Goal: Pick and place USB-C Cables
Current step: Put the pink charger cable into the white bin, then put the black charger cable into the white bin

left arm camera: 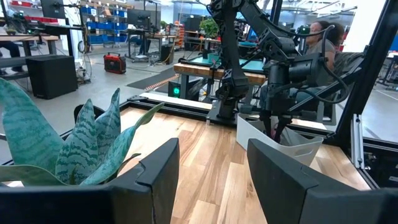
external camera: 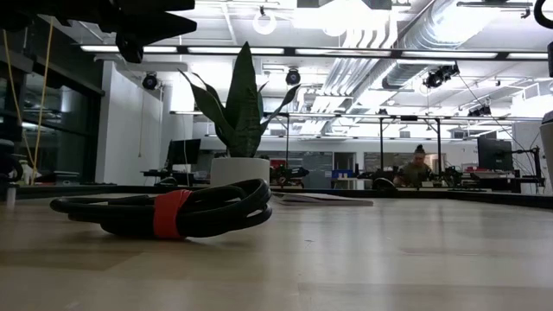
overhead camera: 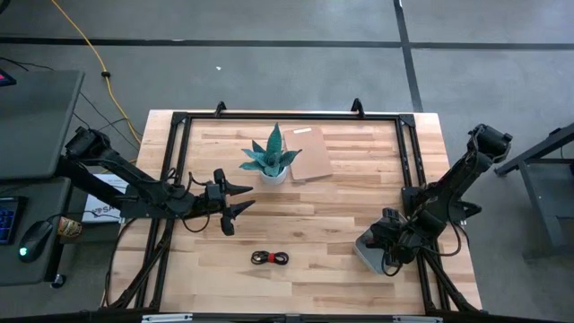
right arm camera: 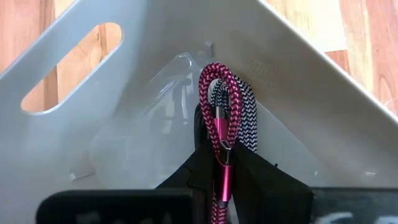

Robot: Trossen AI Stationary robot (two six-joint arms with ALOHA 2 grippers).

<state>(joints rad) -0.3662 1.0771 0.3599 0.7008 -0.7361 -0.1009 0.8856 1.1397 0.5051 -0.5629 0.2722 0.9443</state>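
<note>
Plant (overhead camera: pixel 272 157) beside spread left gripper (overhead camera: pixel 240 199); right gripper (right arm camera: pixel 221 177) seemingly pinches pink cable (right arm camera: pixel 219 102) over tray (right arm camera: pixel 311 81).

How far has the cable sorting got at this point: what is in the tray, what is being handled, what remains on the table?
Done: a black-and-white braided cable already lies in the grey tray. In hand: the right gripper is over the tray with the pink-magenta cable between its fingers. Left: the red-and-black cable lies on the table; the left gripper waits open near the potted plant.
</note>
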